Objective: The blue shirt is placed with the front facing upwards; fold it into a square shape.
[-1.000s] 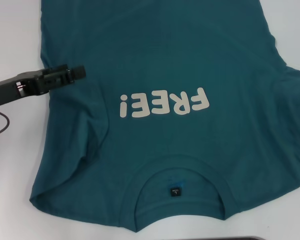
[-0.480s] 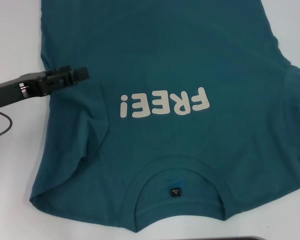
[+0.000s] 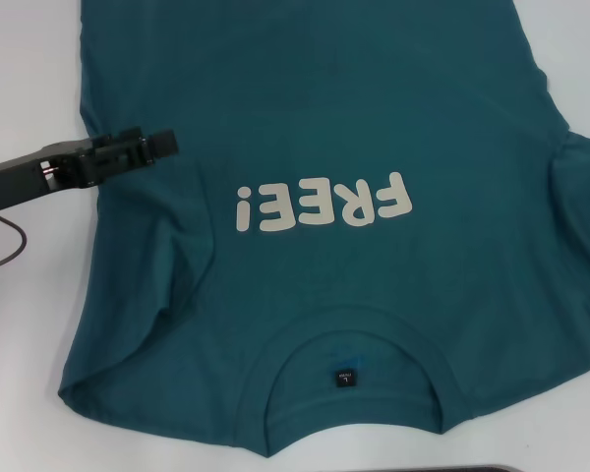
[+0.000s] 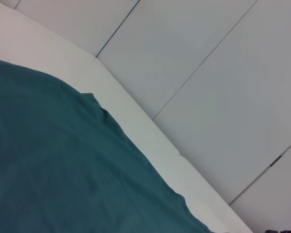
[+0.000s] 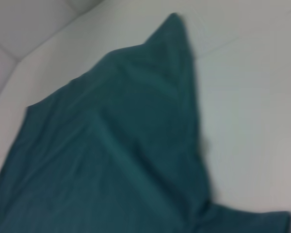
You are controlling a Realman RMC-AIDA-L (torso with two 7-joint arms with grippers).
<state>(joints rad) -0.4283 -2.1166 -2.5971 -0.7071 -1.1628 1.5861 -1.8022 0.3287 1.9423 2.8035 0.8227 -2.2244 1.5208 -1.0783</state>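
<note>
The blue shirt (image 3: 324, 108) lies flat on the white table (image 3: 25, 69), front up, with white letters "FREE!" (image 3: 323, 204) across the chest. Its round collar (image 3: 354, 324) and small black neck tag (image 3: 344, 378) are at the near edge. My left gripper (image 3: 162, 145) reaches in from the left, its tip over the shirt's left side edge, level with the armpit. The left wrist view shows shirt cloth (image 4: 63, 170) and the table's far edge. The right wrist view shows a sleeve and side of the shirt (image 5: 111, 145). The right gripper is out of view.
A thin black cable (image 3: 5, 246) loops under the left arm on the table. A dark strip (image 3: 472, 469) shows at the bottom edge of the head view. The shirt's right sleeve (image 3: 585, 197) runs off the right side. Bare table (image 5: 252, 97) lies beside the shirt.
My left gripper has moved a little to the right, farther over the shirt's left edge. The shirt's right sleeve has moved.
</note>
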